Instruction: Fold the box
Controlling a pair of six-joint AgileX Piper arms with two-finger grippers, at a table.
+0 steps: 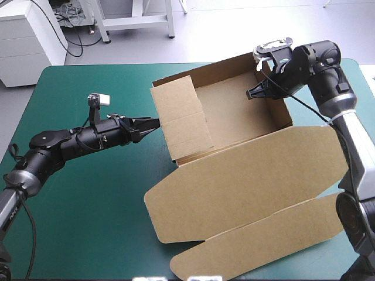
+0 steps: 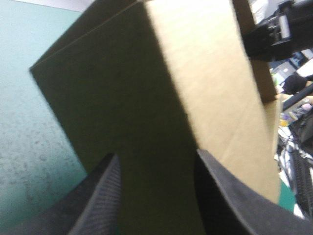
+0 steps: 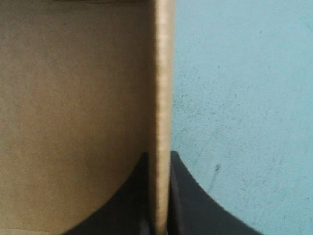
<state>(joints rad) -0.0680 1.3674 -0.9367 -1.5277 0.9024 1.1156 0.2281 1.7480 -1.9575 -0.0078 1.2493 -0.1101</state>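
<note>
Wrist views: right jaws clamped on box [image 3: 73, 98] wall; left jaws apart (box ahead).

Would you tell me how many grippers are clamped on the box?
1: the right gripper, shut on the box's right wall. The left gripper stands open at its left wall.

The desk [image 1: 88, 193] is covered in teal-green, and its rounded far corners are seen against a pale grey floor [image 1: 234, 35]. The floor is evenly lit, and soft light is reflected in it. Beyond the desk's far left corner a white cabinet [image 1: 26, 41] with drawer fronts is set. Just beside it, black cables [image 1: 71, 17] are trailed over the floor. Farther along the far side, the white legs and crossbar of a frame [image 1: 137, 22] are seen. At the desk's right edge a strip of a white surface [image 1: 369, 73] is shown.
</note>
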